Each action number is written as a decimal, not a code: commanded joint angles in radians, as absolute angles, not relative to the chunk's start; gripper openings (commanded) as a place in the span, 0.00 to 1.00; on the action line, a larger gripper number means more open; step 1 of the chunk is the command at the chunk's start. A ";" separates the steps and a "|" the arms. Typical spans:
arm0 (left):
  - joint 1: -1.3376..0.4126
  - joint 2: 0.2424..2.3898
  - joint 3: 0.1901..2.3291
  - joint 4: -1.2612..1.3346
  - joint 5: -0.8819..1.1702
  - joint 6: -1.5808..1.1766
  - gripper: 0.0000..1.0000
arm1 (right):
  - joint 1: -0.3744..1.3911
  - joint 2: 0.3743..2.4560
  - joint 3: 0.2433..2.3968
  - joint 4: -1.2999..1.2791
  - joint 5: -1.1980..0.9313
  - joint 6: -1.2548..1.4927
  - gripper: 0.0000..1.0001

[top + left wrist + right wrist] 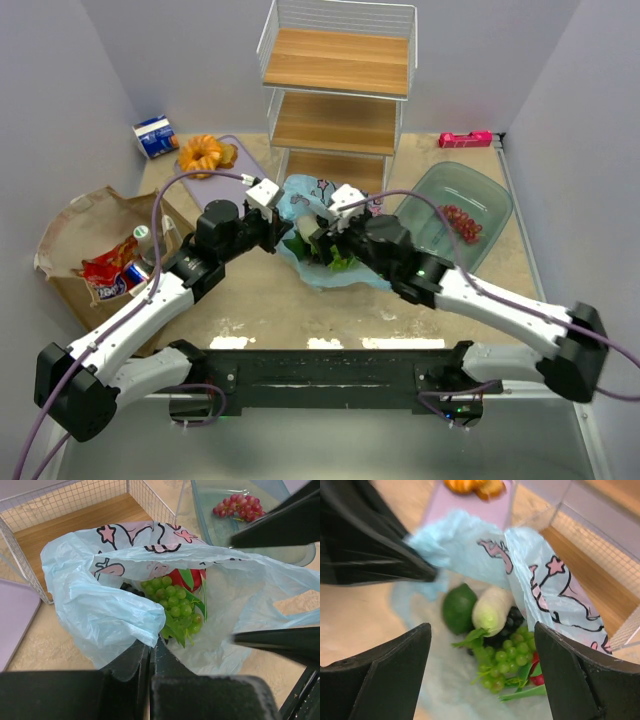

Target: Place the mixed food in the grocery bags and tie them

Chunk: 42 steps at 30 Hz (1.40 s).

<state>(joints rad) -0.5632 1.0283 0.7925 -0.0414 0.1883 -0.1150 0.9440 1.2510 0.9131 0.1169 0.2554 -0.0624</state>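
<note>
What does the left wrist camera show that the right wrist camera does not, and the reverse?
Only the left wrist: the red grapes in the green bowl. Only the right wrist: the pale oblong fruit, a round green fruit and the orange pastry. Both: the light-blue bag, pinched by the left gripper, the green grapes and the wire shelf.

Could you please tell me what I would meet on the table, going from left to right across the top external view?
brown paper bag → orange ring pastry → light-blue plastic bag → green translucent bowl
</note>
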 commanded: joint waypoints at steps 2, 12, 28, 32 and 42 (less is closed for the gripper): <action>-0.560 1.022 0.821 -0.031 0.176 -0.133 0.00 | 0.950 1.022 1.015 -0.288 0.210 0.175 0.87; -0.561 1.026 0.819 -0.035 0.176 -0.130 0.00 | 0.907 0.983 1.026 -0.818 0.393 0.472 0.88; -0.560 1.034 0.815 -0.035 0.160 -0.129 0.00 | 0.864 0.916 0.876 -0.710 0.184 0.537 0.61; -0.560 1.040 0.813 -0.035 0.156 -0.130 0.00 | 0.864 0.936 0.845 -0.686 0.205 0.531 0.53; -0.561 0.994 0.998 -0.136 0.204 -0.163 0.00 | 0.864 0.962 1.253 -0.791 0.354 0.330 0.00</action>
<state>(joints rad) -0.5632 1.0409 0.8108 -0.0856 0.1680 -0.1249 0.8627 0.9588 0.9531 -0.7670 0.2562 0.4461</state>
